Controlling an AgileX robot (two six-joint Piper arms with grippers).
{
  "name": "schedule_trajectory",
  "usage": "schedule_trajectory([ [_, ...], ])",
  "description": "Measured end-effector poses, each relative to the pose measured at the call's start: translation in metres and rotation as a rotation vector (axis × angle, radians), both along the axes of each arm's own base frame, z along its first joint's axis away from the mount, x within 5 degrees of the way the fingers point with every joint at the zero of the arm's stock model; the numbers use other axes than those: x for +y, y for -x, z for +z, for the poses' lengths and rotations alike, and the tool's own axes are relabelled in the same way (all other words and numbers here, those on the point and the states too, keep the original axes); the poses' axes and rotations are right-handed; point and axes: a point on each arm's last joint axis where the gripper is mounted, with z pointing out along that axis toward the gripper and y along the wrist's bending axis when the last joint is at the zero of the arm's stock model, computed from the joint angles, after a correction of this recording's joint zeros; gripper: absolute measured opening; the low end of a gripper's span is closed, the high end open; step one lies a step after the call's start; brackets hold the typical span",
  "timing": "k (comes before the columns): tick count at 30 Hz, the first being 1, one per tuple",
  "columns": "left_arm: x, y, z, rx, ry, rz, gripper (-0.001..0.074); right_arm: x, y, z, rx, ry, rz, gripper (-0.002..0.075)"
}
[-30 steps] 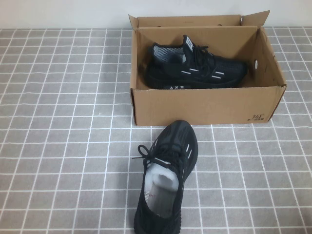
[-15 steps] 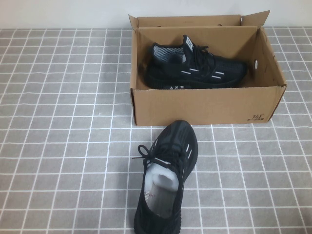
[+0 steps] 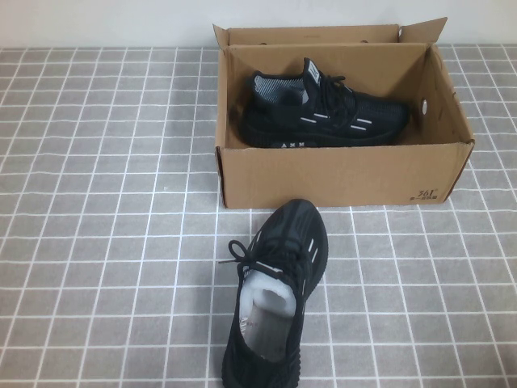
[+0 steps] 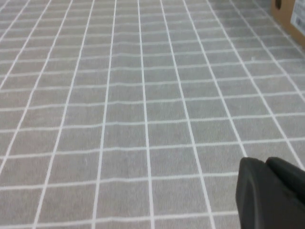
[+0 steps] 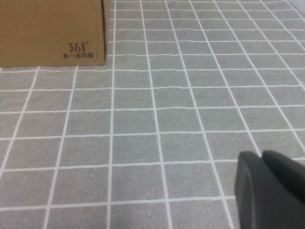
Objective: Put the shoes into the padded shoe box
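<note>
Both the left gripper [image 4: 271,193] and right gripper [image 5: 269,188] hover over cloth, shut and empty; box [image 5: 50,31] reads "361°".

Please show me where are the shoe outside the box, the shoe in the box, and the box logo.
sneaker on the table [image 3: 279,295], high view, laces.
sneaker in the box [image 3: 323,113], high view, side.
361 logo [image 5: 78,48], right wrist view, digits.

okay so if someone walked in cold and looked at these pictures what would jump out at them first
Most striking is the open brown shoe box at the back of the grey checked tablecloth, with one black sneaker lying inside it. Its mate sits on the cloth just in front of the box, toe towards it. The left gripper and right gripper show only as dark edges over bare cloth in their wrist views.
</note>
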Motion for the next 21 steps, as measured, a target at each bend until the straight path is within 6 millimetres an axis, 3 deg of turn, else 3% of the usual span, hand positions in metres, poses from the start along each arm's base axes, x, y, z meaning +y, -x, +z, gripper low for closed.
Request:
schedule_trajectory([
  [8,-0.003,-0.002,0.011,-0.128,0.02,-0.027,-0.0004,0.0,0.0,0.0,0.0,0.002,0.0,-0.0006],
  [17,-0.011,0.004,0.056,-0.62,0.137,-0.133,-0.0004,0.0,0.0,0.0,0.0,0.002,0.0,-0.0006],
  [21,-0.012,0.008,0.064,-0.703,0.162,-0.155,-0.0003,0.0,0.0,0.0,0.0,0.002,0.0,-0.0006],
])
